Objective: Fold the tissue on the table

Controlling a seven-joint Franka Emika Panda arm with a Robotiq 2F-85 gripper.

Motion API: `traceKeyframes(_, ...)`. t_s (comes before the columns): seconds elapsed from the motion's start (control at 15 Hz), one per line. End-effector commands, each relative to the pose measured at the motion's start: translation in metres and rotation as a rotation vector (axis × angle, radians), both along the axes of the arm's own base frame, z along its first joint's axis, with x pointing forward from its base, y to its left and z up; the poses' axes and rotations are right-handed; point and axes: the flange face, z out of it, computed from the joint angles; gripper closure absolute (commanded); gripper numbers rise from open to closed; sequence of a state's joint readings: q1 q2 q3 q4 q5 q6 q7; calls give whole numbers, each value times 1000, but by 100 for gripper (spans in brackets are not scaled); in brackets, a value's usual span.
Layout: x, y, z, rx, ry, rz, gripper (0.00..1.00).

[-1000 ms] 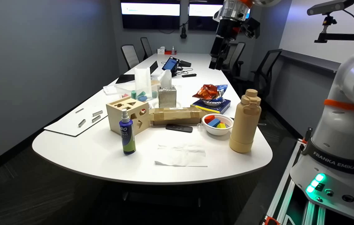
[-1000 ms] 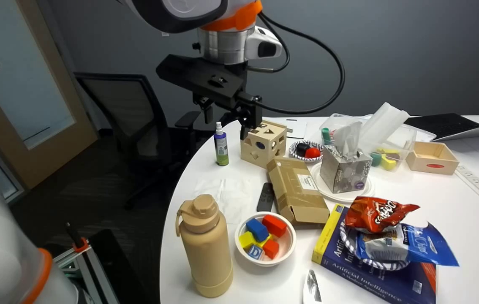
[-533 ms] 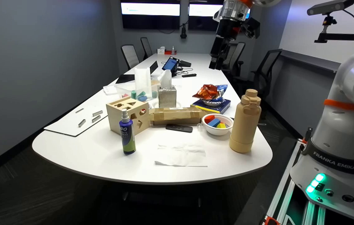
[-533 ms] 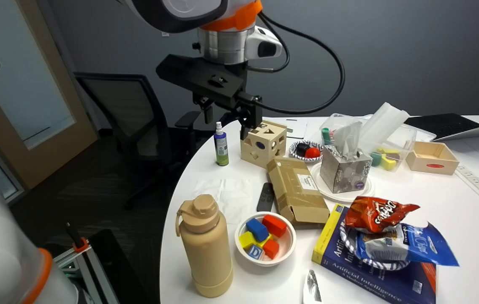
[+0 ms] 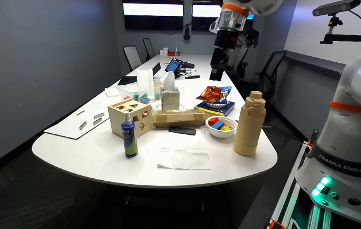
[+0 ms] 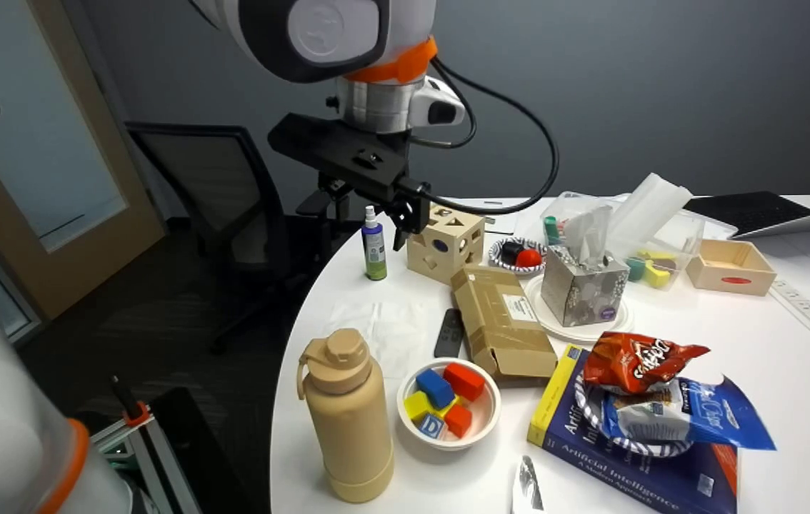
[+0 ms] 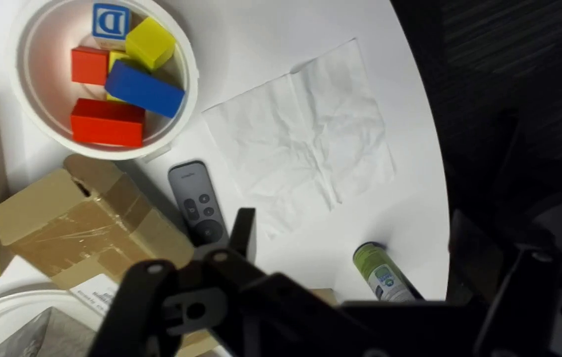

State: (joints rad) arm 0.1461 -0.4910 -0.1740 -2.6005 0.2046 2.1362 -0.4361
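Spanning both exterior views, the white table presents you with a rounded end. Your arm reaches over it, and the gripper hangs above the surface, apart from the tissue. Tool condition: released; you can see the fingers standing well apart. The taped cardboard box lies flat on the table. The tan bottle stands upright near the table's edge. Your workpiece, the tissue, rests spread out by the rounded end, with a crease along its middle and wrinkles to either side; in an exterior view you find it between the tan bottle and the spray bottle, apart from both. The white bowl sits near one corner of the tissue. The spray bottle is upright, with a white nozzle, purple upper body and green lower part. The dark remote lies buttons up between the tissue and the cardboard box. Inside the bowl you have red, blue and yellow blocks and one lettered D.
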Motion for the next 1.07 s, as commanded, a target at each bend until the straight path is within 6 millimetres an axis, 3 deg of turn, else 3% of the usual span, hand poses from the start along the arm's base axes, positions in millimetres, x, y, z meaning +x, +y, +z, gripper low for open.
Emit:
traceKeyframes(0.0, 18, 36, -41, 51, 50, 79, 0)
traceKeyframes(0.4, 53, 80, -106, 114, 45, 184, 0)
traceKeyframes(1.0, 107, 90, -176, 87, 38, 229, 0)
